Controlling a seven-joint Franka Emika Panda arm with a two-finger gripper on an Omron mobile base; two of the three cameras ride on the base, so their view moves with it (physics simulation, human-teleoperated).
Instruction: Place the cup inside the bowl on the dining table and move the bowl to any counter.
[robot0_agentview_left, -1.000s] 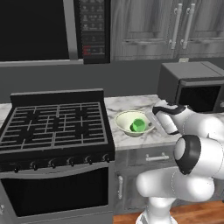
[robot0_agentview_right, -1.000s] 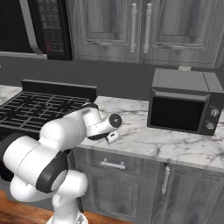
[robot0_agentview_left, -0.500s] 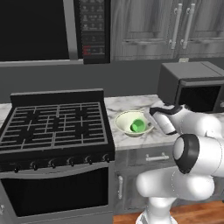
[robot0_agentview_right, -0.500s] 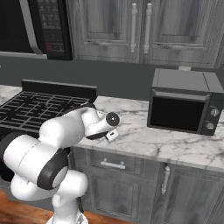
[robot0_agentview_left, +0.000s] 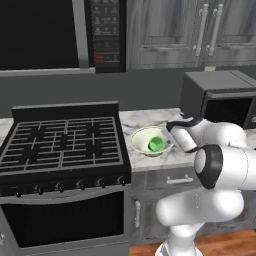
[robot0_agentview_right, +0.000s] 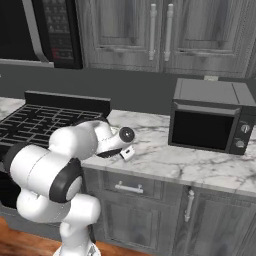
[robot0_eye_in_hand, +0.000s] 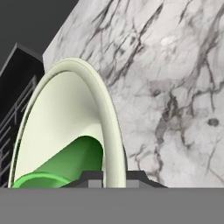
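The pale cream-green bowl (robot0_agentview_left: 145, 142) sits on the marble counter (robot0_agentview_left: 150, 120) just right of the stove. The small green cup (robot0_agentview_left: 156, 144) lies tilted inside it. My gripper (robot0_agentview_left: 171, 136) reaches in from the right and is shut on the bowl's right rim. In the hand view the bowl (robot0_eye_in_hand: 61, 127) stands edge-on, its rim pinched between my two dark fingertips (robot0_eye_in_hand: 92, 177), and the cup (robot0_eye_in_hand: 65, 168) lies against its inner wall. The gripper (robot0_eye_in_hand: 114, 177) sits at the bottom edge. I cannot tell whether the bowl touches the counter (robot0_eye_in_hand: 175, 87). The dining table is out of view.
A black gas stove (robot0_agentview_left: 62, 145) borders the bowl on the left. A dark microwave (robot0_agentview_right: 210, 117) stands on the counter to the right, with open marble (robot0_agentview_right: 165, 155) in front of it. Grey cabinets (robot0_agentview_right: 165, 25) hang above, and a built-in microwave (robot0_agentview_left: 50, 30) hangs over the stove.
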